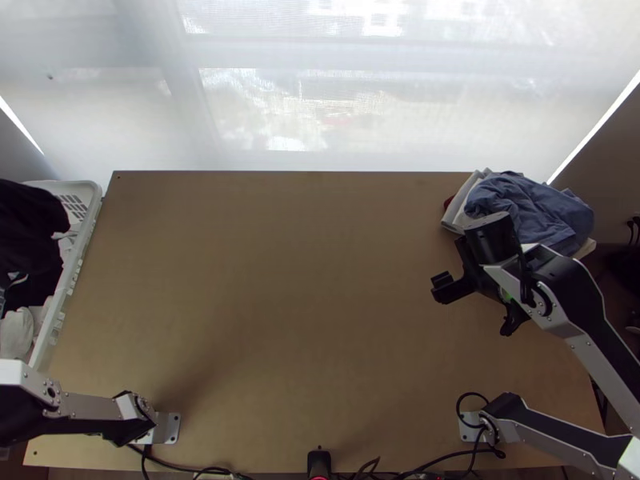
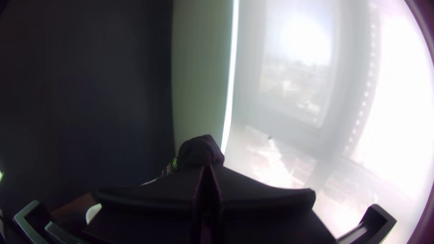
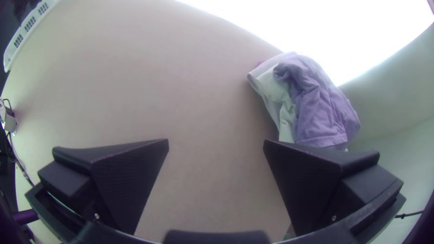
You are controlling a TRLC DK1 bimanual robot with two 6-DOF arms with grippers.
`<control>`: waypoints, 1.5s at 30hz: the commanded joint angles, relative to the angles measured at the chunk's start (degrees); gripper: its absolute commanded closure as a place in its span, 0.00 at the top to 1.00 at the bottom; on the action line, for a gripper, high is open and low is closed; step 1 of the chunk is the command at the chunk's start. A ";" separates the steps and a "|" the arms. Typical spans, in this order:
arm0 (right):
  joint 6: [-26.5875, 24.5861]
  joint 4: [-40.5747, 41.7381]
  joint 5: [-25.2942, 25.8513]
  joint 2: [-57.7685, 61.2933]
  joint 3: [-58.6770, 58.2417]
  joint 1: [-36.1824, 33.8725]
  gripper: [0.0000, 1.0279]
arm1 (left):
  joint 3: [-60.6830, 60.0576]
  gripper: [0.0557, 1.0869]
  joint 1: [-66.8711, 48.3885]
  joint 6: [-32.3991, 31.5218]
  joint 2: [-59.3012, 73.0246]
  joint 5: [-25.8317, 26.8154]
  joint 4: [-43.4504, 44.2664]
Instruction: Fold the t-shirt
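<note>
In the top view my right gripper (image 1: 478,307) is over the table's right part, just nearer the table's front than a bunched blue-grey cloth (image 1: 532,210) lying on pale folded cloths (image 1: 460,210) at the far right corner. The right wrist view has that gripper (image 3: 216,142) open, bare table between its fingers, and the same cloth, looking purple (image 3: 318,104), beyond one finger. My left gripper (image 2: 207,168) is shut in the left wrist view, with a dark cloth lump (image 2: 201,148) past its tips. Whether any of these cloths is the t-shirt, I cannot tell.
A white basket (image 1: 86,232) with dark clothes (image 1: 30,232) and pale cloth stands along the table's left edge. The wooden table (image 1: 304,296) lies bare across its middle. Cables (image 1: 448,456) run along the front edge, and a window blind rises behind.
</note>
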 commanded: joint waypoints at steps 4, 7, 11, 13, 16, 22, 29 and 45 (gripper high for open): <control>0.12 2.29 0.19 -6.69 -4.05 -0.13 0.95 | 3.18 0.04 -28.02 1.21 -11.65 -0.28 -1.26; -0.41 2.29 0.28 -7.22 -3.88 -0.66 0.95 | -1.48 0.04 -39.09 1.38 -13.06 -0.28 -4.77; -1.20 2.56 0.19 -8.19 -3.70 -1.45 0.95 | -10.09 0.04 -53.24 0.33 -15.17 -0.28 -4.95; -1.46 2.65 0.19 -8.36 -3.53 -2.07 0.95 | -13.35 0.04 -58.78 -1.08 -15.26 -0.28 -4.86; -1.99 2.65 0.19 -8.45 -3.53 -3.47 0.95 | -17.30 0.04 -65.37 -3.19 -14.29 -0.10 -4.16; -2.69 2.65 0.11 -8.45 -3.79 -7.16 0.95 | -22.75 0.04 -78.38 -3.72 -10.86 -0.10 -2.40; -3.48 2.65 0.02 -8.19 -3.79 -11.12 0.95 | -21.43 0.04 -93.76 -3.36 -2.69 -0.10 0.15; -6.12 3.17 0.02 -7.48 -4.32 -11.65 0.95 | -21.08 0.91 -102.20 -1.17 6.80 10.36 -6.09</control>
